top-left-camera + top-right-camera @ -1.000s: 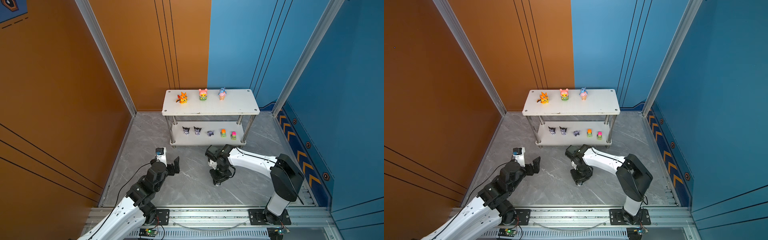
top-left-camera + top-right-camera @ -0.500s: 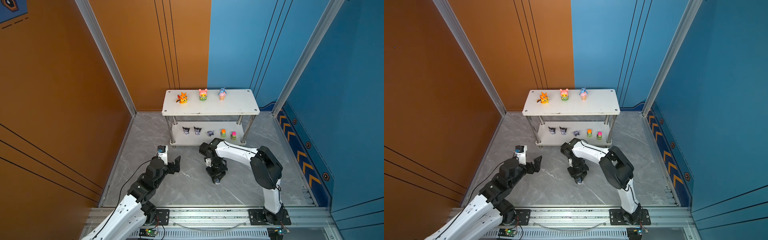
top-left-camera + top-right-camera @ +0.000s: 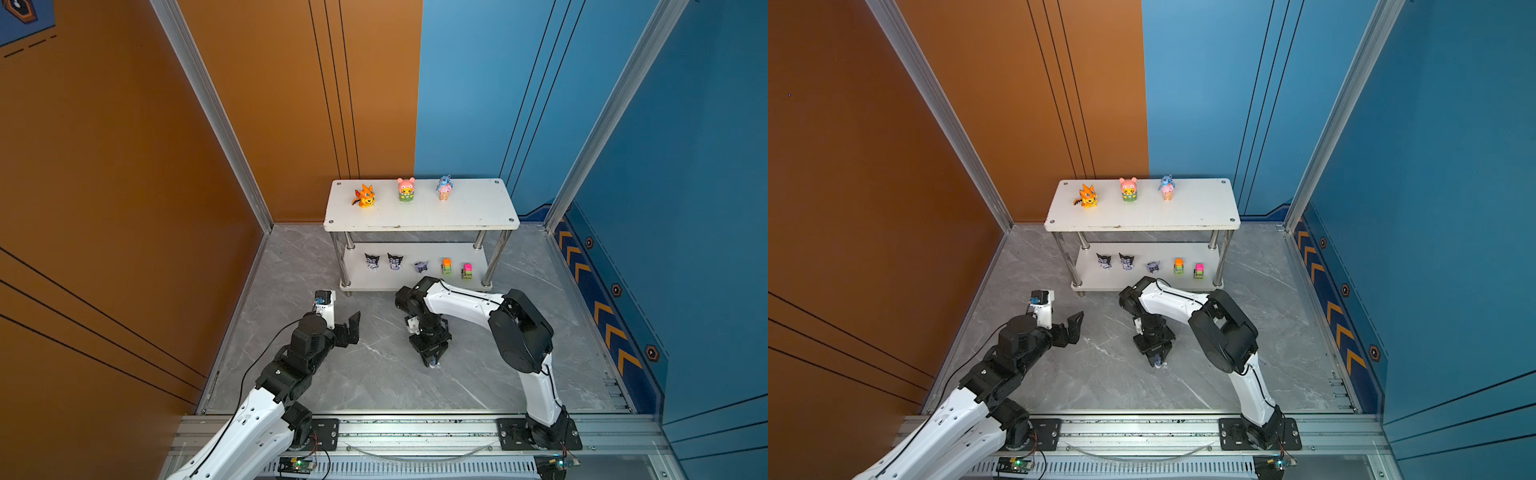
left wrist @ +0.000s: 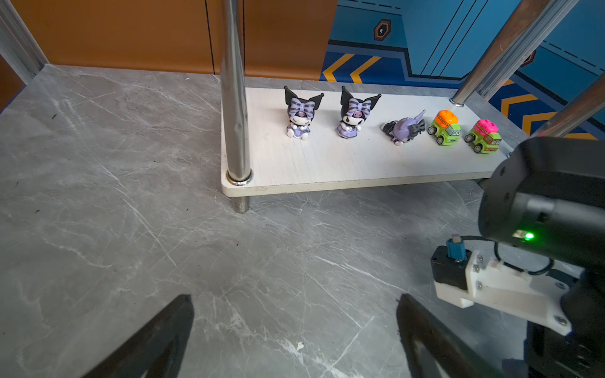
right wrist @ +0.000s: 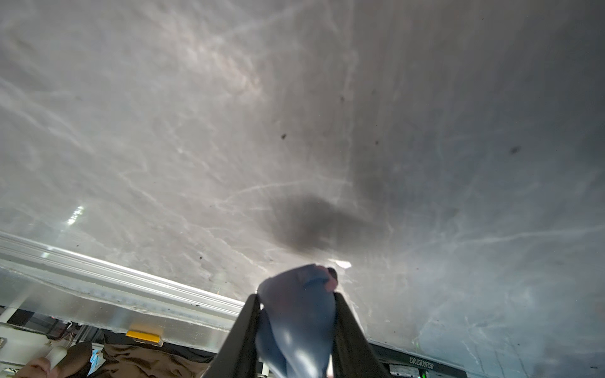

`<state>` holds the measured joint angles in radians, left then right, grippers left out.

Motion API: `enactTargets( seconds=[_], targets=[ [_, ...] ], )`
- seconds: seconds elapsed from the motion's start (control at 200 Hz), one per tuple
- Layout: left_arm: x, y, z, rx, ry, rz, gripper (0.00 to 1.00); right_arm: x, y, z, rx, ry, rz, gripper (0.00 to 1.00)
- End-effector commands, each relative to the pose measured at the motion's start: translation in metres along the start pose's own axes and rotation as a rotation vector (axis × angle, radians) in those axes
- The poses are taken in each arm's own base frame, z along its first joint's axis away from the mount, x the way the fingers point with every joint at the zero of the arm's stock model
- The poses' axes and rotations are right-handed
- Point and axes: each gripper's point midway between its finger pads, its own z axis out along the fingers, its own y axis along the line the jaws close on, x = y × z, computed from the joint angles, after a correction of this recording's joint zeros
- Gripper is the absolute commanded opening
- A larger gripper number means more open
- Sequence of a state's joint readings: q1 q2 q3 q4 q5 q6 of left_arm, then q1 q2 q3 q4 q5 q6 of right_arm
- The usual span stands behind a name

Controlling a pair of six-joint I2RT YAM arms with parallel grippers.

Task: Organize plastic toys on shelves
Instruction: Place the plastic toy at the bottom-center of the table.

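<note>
Blue figurine (image 5: 294, 327) is clamped in the jaws of the right gripper (image 5: 296, 296), over the grey marble table (image 3: 374, 382). The left gripper (image 4: 294, 297) has its jaws wide apart.

Left arm (image 3: 249, 428) and right arm (image 3: 461, 301): white shells, black rounded joints; thin black cable (image 3: 245, 372) along the left; left end effector (image 4: 293, 299) black, wedge-fingered; white screwed bracket (image 4: 497, 288), green light (image 4: 528, 235) on the right.

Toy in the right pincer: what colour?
The toy is mostly blue, pinkish at one end; best seen, blurred, in the right wrist view.
</note>
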<state>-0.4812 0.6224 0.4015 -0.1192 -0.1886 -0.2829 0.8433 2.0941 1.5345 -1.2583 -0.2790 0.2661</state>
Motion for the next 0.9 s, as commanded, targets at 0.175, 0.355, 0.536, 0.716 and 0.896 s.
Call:
enactTargets(
  seconds=[0.175, 0.355, 0.536, 0.716, 0.896],
  targets=[
    [0.000, -0.003, 0.003, 0.022, -0.005, 0.011, 0.98, 0.010, -0.007, 0.008, 0.025, 0.066, -0.013, 0.31],
    [0.000, -0.003, 0.003, 0.024, -0.003, 0.014, 0.98, 0.008, -0.006, 0.006, 0.012, 0.057, -0.014, 0.41],
    [0.001, -0.003, 0.003, 0.023, 0.000, 0.014, 0.98, 0.000, -0.004, -0.004, 0.009, 0.016, -0.021, 0.46],
    [-0.001, -0.003, 0.002, 0.022, 0.001, 0.015, 0.98, -0.009, 0.007, -0.029, -0.017, -0.120, -0.062, 0.55],
    [-0.005, -0.003, 0.001, 0.018, 0.001, 0.015, 0.98, -0.020, 0.023, -0.064, -0.050, -0.363, -0.118, 0.66]
  ],
)
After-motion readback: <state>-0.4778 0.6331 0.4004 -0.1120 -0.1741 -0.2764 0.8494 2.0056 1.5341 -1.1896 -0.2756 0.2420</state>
